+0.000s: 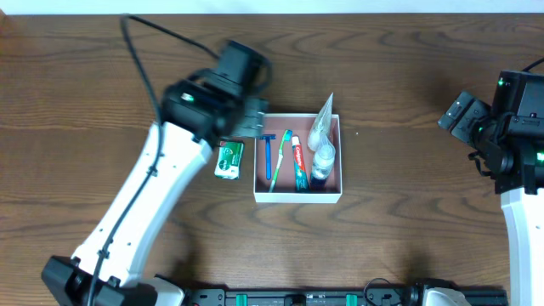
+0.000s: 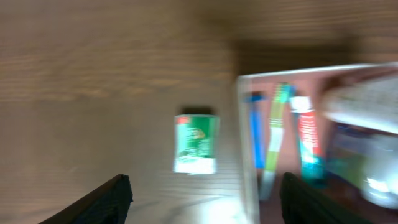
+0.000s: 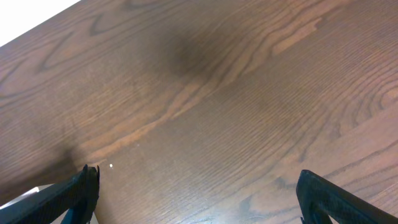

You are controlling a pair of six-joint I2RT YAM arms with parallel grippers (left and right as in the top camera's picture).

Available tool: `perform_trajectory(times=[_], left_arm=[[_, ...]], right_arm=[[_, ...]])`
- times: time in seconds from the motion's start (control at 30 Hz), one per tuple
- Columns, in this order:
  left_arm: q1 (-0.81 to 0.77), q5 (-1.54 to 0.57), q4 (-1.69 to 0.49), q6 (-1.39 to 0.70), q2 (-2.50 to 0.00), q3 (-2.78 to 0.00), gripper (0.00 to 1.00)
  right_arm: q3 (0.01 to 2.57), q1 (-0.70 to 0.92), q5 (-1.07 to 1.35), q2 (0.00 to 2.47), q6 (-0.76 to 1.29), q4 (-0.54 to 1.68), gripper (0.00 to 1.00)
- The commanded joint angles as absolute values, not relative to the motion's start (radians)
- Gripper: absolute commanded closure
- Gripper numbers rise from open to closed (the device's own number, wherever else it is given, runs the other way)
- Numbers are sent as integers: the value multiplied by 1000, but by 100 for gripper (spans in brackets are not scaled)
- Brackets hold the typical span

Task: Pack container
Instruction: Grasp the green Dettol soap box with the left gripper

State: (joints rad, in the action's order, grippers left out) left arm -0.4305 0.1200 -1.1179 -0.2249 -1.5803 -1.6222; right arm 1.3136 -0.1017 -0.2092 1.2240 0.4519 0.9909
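Note:
The container [image 1: 334, 194], a small square white-walled box with a pink inside, sits at the table's middle. It holds a blue razor [image 1: 269, 157], a green toothbrush [image 1: 281, 155], a toothpaste tube [image 1: 300, 165] and a clear bag with a small bottle [image 1: 322, 153]. A green and white packet [image 1: 229, 159] lies on the table just left of the box. It also shows in the blurred left wrist view [image 2: 196, 144], beside the box wall [image 2: 247, 162]. My left gripper [image 2: 205, 199] is open and empty, above the packet and the box's left side. My right gripper [image 3: 199, 196] is open and empty over bare wood at the far right.
The left arm [image 1: 144, 204] runs from the front left corner across the table to the box. The right arm [image 1: 510, 144] stands at the right edge. The table [image 1: 408, 229] is dark brown wood.

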Motion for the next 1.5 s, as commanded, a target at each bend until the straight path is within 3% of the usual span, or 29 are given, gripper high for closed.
perform_trajectory(times=[0.0, 0.17, 0.5, 1.0, 1.03, 1.07, 1.13, 1.3, 1.47], left_arm=[[-336, 87, -1129, -82, -1642, -1560, 21], [-244, -46, -1120, -11, -1740, -1477, 21], [-233, -173, -1087, 49, -1945, -1444, 21], [-233, -176, -1007, 48, -2087, -1419, 21], [-233, -176, -1004, 48, -2088, -1414, 23], [-233, -176, -1004, 47, -2088, -1411, 33], [-233, -176, -1010, 34, -2086, -1411, 43], [-233, -176, -1013, 32, -2075, -1411, 58], [-233, -176, -1070, 33, -2016, -1444, 60]], right_arm=[[1321, -108, -212, 1225, 448, 991, 1], [1321, -108, -212, 1225, 448, 991, 1], [1321, -108, -212, 1225, 448, 991, 1], [1321, -108, -212, 1225, 448, 991, 1], [1321, -108, -212, 1225, 448, 991, 1], [1321, -108, -212, 1225, 448, 991, 1], [1321, -108, -212, 1225, 448, 991, 1], [1321, -108, -212, 1225, 448, 991, 1], [1321, -108, -212, 1225, 448, 991, 1]])
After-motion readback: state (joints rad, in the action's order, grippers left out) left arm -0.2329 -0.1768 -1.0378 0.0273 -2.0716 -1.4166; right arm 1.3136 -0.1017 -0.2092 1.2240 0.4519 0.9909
